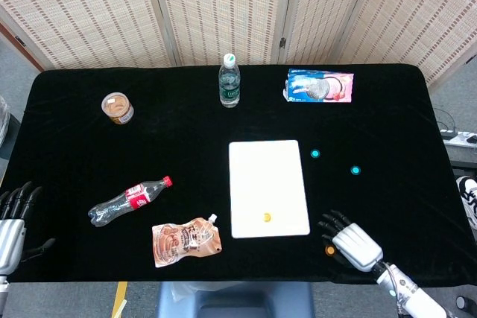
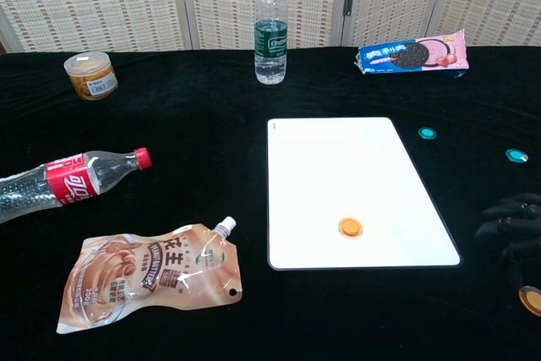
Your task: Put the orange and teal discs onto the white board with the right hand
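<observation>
A white board (image 1: 268,187) (image 2: 355,188) lies mid-table with one orange disc (image 1: 267,217) (image 2: 350,226) on its near part. A second orange disc (image 1: 330,251) (image 2: 531,300) lies on the black cloth right of the board, close under the fingers of my right hand (image 1: 352,244) (image 2: 517,230). That hand hovers palm down, fingers spread, holding nothing. Two teal discs (image 1: 315,153) (image 1: 355,170) (image 2: 427,133) (image 2: 516,155) lie on the cloth right of the board, farther back. My left hand (image 1: 13,217) hangs open at the table's front left corner.
A cola bottle (image 1: 127,200) and a brown drink pouch (image 1: 185,242) lie left of the board. A water bottle (image 1: 229,82), a biscuit pack (image 1: 319,86) and a small jar (image 1: 118,108) stand along the back. The black table's front edge (image 1: 238,279) is close to my right hand.
</observation>
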